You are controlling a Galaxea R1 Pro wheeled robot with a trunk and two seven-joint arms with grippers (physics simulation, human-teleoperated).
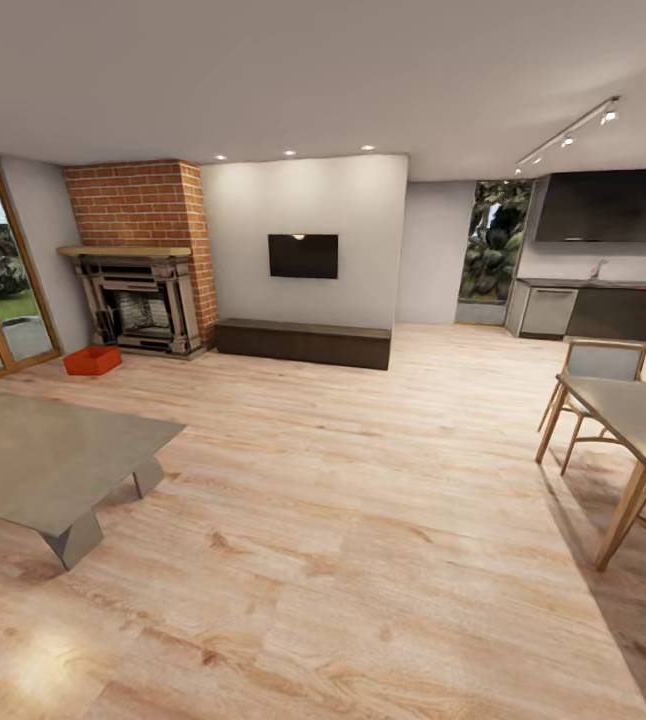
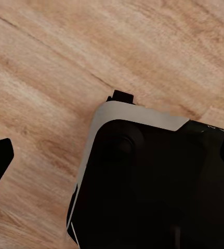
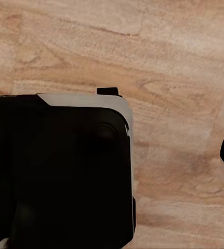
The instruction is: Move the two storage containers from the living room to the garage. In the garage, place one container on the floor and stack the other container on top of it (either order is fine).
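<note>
Location: living room | Target: one orange-red storage container (image 1: 92, 360) sat on the wood-plank floor (image 1: 363, 520) beside the brick fireplace (image 1: 143, 260) | Claws: state could not be told | Advice: drive round the low table (image 1: 43, 460), stop squarely before the container.

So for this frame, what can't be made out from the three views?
- Second storage container: one orange-red container sits by the fireplace in the head view; whether it is one or two nested is too small to tell.
- End effector states: each wrist view is mostly blocked by a dark robot body, so open or shut is unclear.
- Dining table: cut off by the head view's right edge.
</note>
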